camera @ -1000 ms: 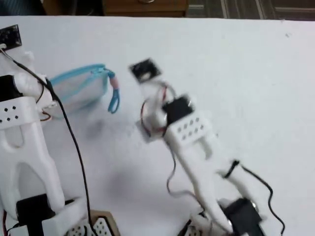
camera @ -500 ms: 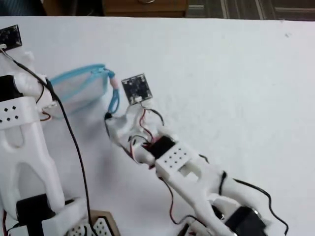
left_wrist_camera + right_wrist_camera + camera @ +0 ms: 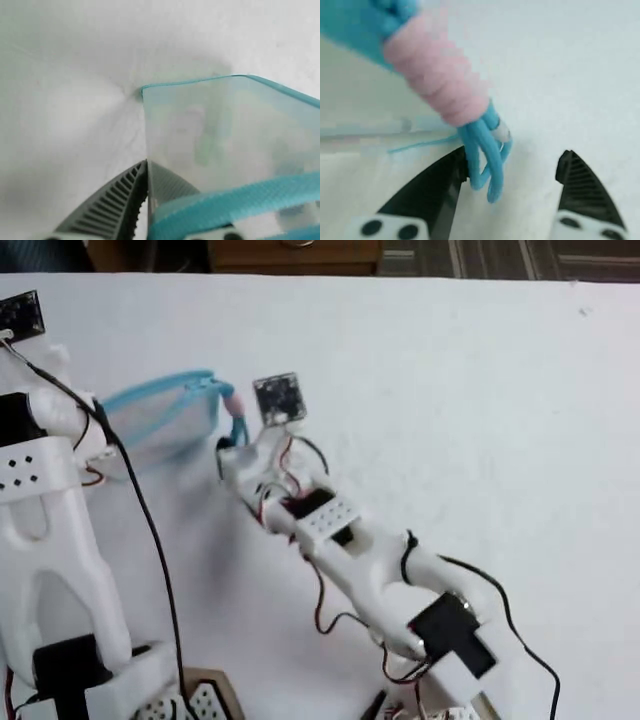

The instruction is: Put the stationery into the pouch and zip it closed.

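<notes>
The translucent pouch point(image 3: 165, 425) with its blue zipper band lies at the left of the table. My left gripper point(image 3: 98, 428) holds its near end, and the left wrist view shows my left gripper point(image 3: 146, 170) shut on the edge of the pouch point(image 3: 225, 130). A pink zipper pull point(image 3: 236, 405) with a blue cord loop point(image 3: 234, 440) hangs off the pouch's right end. My right gripper point(image 3: 226, 448) sits at that cord. In the right wrist view my right gripper point(image 3: 512, 175) is open, with the cord loop point(image 3: 487, 155) between its fingers, close to one finger point(image 3: 432, 192), below the pink pull point(image 3: 440, 80).
A pale greenish shape point(image 3: 205, 147) shows faintly through the pouch wall. The white table point(image 3: 480, 390) stretches open to the right and far side. The left arm's base point(image 3: 60, 660) and a black cable point(image 3: 150, 530) stand at the near left.
The right arm has swung left and stretched out toward the pouch, bringing its gripper from mid-table to the zipper cord. The left arm and pouch have stayed put.
</notes>
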